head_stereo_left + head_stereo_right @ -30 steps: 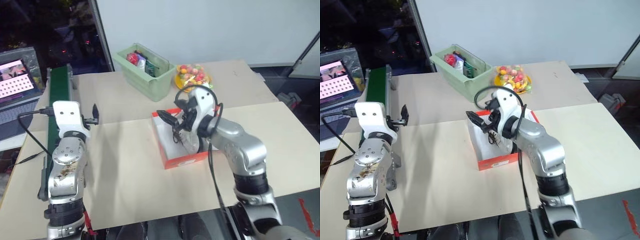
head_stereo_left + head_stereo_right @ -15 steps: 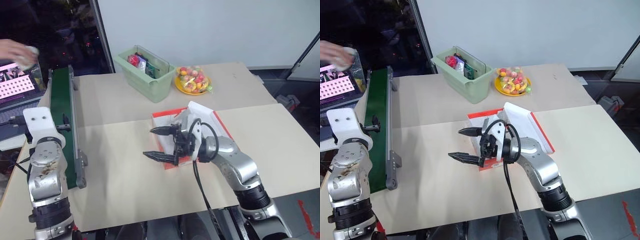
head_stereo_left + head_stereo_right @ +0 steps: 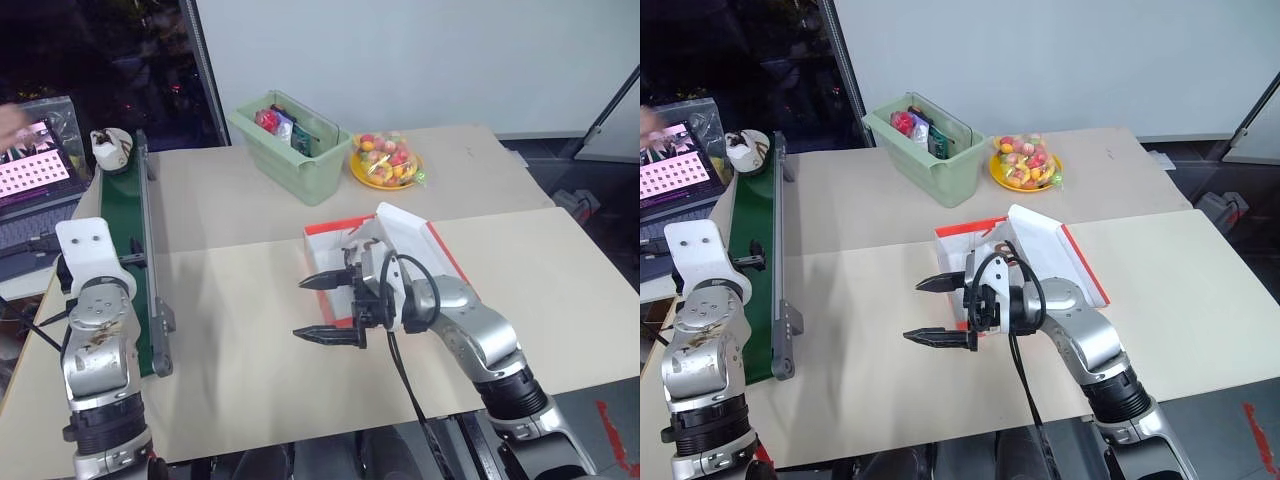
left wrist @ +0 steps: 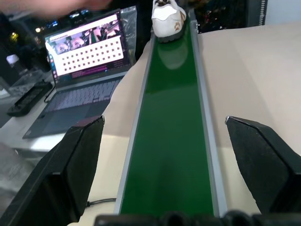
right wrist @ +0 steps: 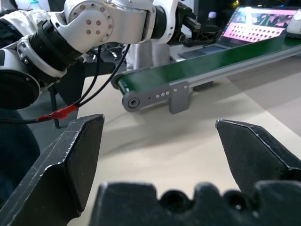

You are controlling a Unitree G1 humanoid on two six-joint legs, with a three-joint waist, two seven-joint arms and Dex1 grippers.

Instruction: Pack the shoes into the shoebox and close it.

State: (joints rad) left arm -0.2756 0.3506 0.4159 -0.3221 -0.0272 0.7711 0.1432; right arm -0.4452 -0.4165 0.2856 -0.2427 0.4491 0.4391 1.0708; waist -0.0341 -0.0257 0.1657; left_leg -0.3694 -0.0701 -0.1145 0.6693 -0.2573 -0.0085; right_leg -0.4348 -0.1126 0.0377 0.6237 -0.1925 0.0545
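- The right gripper [image 3: 328,307], on a silver arm bent across the near middle of the beige table [image 3: 250,330], points level toward the left; its two black fingers [image 3: 322,281] are spread wide and hold nothing.
- The red-orange cardboard shoebox with a white inside [image 3: 325,247] sits open just right of that gripper, its lid [image 3: 415,245] tilted back to the right.
- The left gripper [image 4: 176,160] points along the green conveyor belt [image 3: 122,220] at the table's left edge, fingers spread wide, empty.
- A small cream sneaker with tan markings [image 4: 168,19] stands at the belt's far end.
- A pale green plastic bin [image 3: 290,145] and a yellow plate of fruit [image 3: 385,158] stand at the far side.
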